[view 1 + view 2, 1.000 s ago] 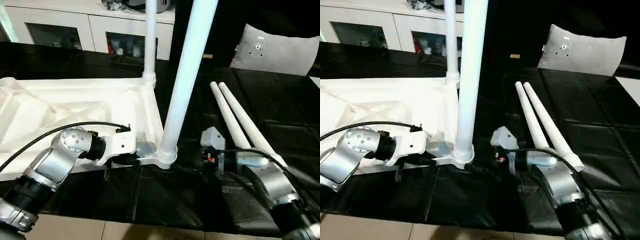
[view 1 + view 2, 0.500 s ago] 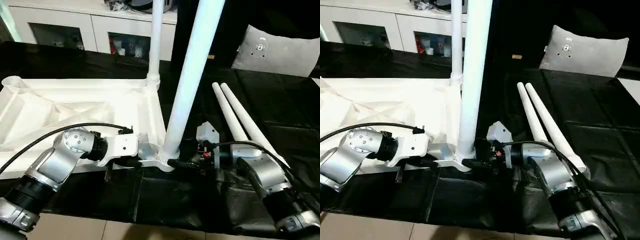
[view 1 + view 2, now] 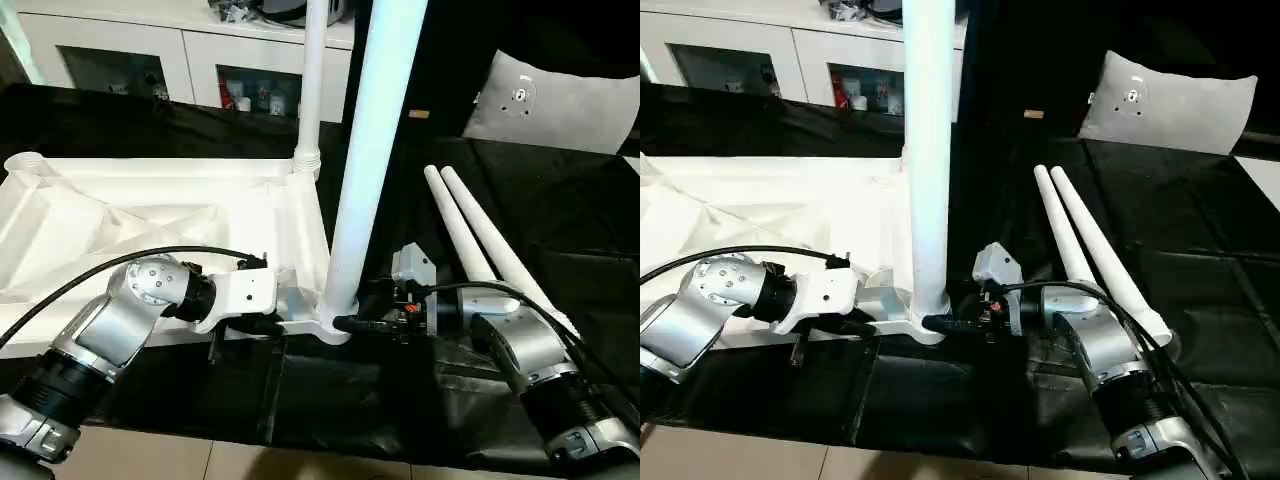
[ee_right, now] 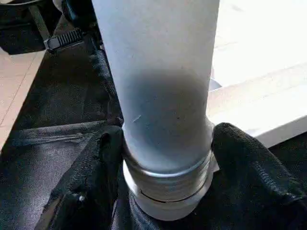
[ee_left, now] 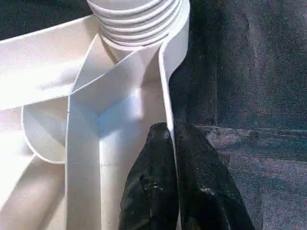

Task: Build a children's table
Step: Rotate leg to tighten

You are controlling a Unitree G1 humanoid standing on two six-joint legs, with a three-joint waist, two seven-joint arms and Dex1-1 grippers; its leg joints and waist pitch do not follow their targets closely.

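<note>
Now right gripper (image 4: 165,158) straddles upright table leg (image 4: 158,72) base

Children's table, white plastic: top (image 3: 150,215) lies upside down, ribbed underside up, on black sheet (image 3: 560,200). Two tapered legs stand upright in its corner sockets, near (image 3: 365,170) and far (image 3: 311,80). Two loose legs (image 3: 480,235) lie side by side on the sheet, beside the top.
</note>
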